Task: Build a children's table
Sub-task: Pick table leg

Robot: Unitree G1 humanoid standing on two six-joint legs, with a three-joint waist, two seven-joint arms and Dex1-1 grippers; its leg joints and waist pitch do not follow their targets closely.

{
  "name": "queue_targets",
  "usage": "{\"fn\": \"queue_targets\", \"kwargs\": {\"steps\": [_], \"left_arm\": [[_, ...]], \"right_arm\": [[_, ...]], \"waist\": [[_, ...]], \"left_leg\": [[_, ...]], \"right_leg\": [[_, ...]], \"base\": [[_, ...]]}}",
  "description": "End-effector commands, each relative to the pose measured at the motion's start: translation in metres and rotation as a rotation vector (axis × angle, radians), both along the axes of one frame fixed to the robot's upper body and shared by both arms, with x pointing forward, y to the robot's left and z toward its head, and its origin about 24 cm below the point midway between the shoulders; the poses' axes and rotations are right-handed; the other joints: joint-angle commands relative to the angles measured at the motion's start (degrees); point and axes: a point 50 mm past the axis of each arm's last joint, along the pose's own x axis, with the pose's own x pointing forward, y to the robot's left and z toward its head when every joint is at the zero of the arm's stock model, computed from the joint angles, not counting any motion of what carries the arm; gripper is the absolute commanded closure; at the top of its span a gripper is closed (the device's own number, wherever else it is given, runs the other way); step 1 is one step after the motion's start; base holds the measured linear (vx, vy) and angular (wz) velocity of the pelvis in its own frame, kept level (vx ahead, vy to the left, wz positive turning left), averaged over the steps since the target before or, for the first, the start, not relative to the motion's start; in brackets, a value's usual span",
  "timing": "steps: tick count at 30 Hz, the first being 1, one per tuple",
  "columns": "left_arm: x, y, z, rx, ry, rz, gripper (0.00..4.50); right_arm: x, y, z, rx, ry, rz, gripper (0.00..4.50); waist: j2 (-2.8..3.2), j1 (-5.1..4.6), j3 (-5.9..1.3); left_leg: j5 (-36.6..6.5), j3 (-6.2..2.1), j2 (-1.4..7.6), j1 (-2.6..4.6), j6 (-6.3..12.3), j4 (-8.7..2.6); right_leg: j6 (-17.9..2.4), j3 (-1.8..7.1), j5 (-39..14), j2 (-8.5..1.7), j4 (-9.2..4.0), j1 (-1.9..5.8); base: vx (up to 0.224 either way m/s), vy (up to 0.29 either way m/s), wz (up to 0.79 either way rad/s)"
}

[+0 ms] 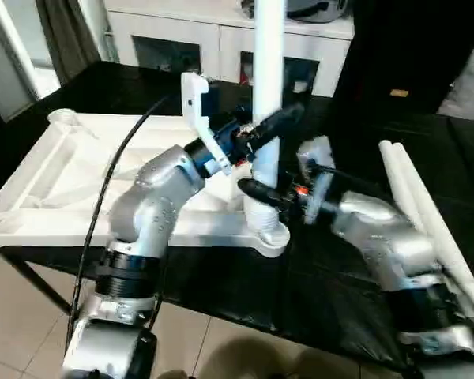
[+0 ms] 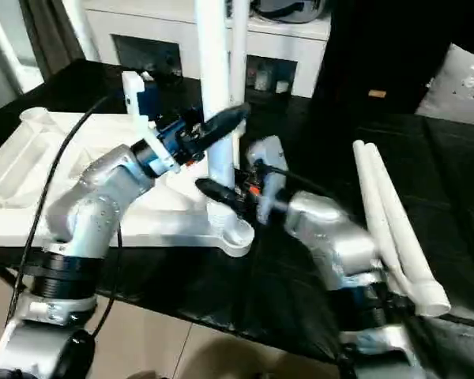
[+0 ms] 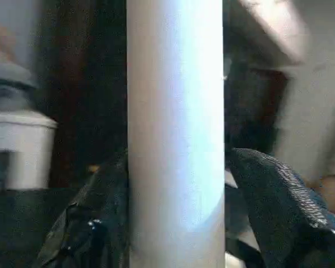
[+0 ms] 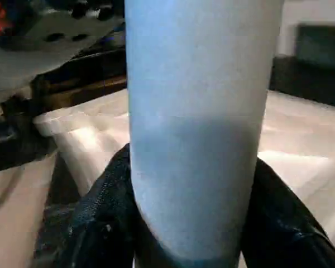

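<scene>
The white table top (image 1: 87,181) lies upside down on a black table, ribbed side up. One white leg (image 1: 268,79) is held upright beside its near right corner socket (image 1: 270,234). My left gripper (image 1: 272,130) reaches around the leg at mid height. In the left wrist view one finger touches the leg (image 3: 176,134) and the other finger (image 3: 268,195) stands a little off it, so the gripper is open. My right gripper (image 1: 257,193) is shut on the same leg just above the socket, and both fingers (image 4: 100,223) press the leg (image 4: 201,111).
Two more white legs (image 1: 426,213) lie side by side on the black table (image 1: 340,300) at the right. A white cabinet (image 1: 221,31) with dark glass doors stands behind. A black cable (image 1: 103,205) hangs along my left arm. Tiled floor lies below the near edge.
</scene>
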Motion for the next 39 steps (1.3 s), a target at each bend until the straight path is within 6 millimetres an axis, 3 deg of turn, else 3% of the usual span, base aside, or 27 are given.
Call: {"fn": "queue_targets", "kwargs": {"steps": [1, 5, 6, 8, 9, 16, 21, 32, 33, 39], "left_arm": [[-0.002, -0.008, 0.008, 0.037, -0.099, 0.108, 1.43], [0.0, -0.013, 0.01, 0.076, -0.172, 0.221, 1.43], [0.006, -0.013, 0.013, 0.042, -0.161, 0.326, 1.43], [0.008, -0.013, 0.013, 0.022, -0.149, 0.361, 1.43], [0.01, -0.013, 0.013, 0.0, -0.137, 0.385, 1.6], [0.007, -0.027, 0.001, 0.033, -0.114, 0.358, 2.22], [0.008, -0.03, -0.002, 0.053, -0.105, 0.344, 2.61], [0.012, -0.024, -0.002, 0.04, -0.096, 0.369, 2.69], [0.014, -0.021, -0.001, 0.037, -0.092, 0.38, 2.7], [0.027, 0.002, 0.003, -0.011, -0.024, 0.432, 2.71]], "right_arm": [[0.011, 0.002, 0.011, 0.01, -0.063, -0.133, 2.6], [0.017, 0.008, 0.013, 0.033, -0.077, -0.212, 2.6], [0.02, 0.013, 0.015, 0.057, -0.079, -0.268, 2.6], [0.021, 0.014, 0.015, 0.063, -0.08, -0.285, 2.6], [0.022, 0.016, 0.015, 0.066, -0.082, -0.3, 2.6], [0.019, 0.029, 0.013, 0.055, -0.096, -0.273, 2.6], [0.019, 0.031, 0.012, 0.05, -0.103, -0.275, 2.6], [0.02, 0.03, 0.012, 0.034, -0.108, -0.284, 2.6], [0.02, 0.029, 0.014, 0.044, -0.113, -0.269, 2.04], [0.015, 0.014, 0.021, 0.112, -0.096, -0.189, 1.48]], "waist": [[-0.63, -0.27, -4.21], [-0.65, -0.77, -4.22], [-0.48, -1.03, -4.21], [-0.6, -1.02, -4.26], [-0.35, -1.04, -4.26], [-0.14, -1.23, -4.27], [-0.14, -1.28, -4.22], [-0.08, -1.32, -4.16], [-0.09, -1.29, -4.28], [-0.18, -1.15, -4.25]], "left_leg": [[-3.18, -0.49, 1.98, -0.54, 1.36, -4.06], [-3.31, -0.57, 2.04, -0.61, 1.75, -4.14], [-3.41, -0.54, 1.96, -0.65, 1.84, -4.1], [-3.54, -0.47, 1.91, -0.59, 1.73, -4.06], [-3.47, -0.47, 1.88, -0.57, 1.97, -4.07], [-4.02, -0.5, 1.97, -0.62, 3.13, -4.02], [-5.09, -0.5, 2.04, -0.46, 2.88, -4.1], [-5.25, -0.46, 1.97, -0.46, 3.05, -4.08], [-5.13, -0.52, 1.98, -0.5, 3.03, -4.05], [-4.84, -0.48, 1.93, -0.39, 3.81, -4.0]], "right_leg": [[-6.51, 3.04, -15.49, -3.3, -4.05, 4.3], [-5.76, 3.11, -14.99, -3.21, -3.97, 4.28], [-5.99, 3.13, -14.45, -3.15, -3.99, 4.14], [-6.48, 3.13, -13.88, -3.18, -3.92, 4.33], [-6.85, 3.14, -13.38, -3.17, -3.9, 4.23], [-8.45, 3.15, -11.19, -3.16, -3.8, 4.24], [-8.57, 3.18, -12.09, -3.17, -3.88, 4.19], [-8.54, 3.12, -12.88, -3.17, -4.04, 4.1], [-8.47, 3.13, -12.6, -3.23, -3.93, 4.25], [-8.93, 3.11, -11.25, -3.12, -3.78, 4.32]], "base": [[0.0, 0.0, 0.0], [0.0, 0.0, 0.0], [0.0, 0.0, 0.0], [0.0, 0.0, 0.0], [0.0, 0.0, 0.0], [0.0, 0.0, 0.0], [0.0, 0.0, 0.0], [0.0, 0.0, 0.0], [0.0, 0.0, 0.0], [0.0, 0.0, 0.0]]}}
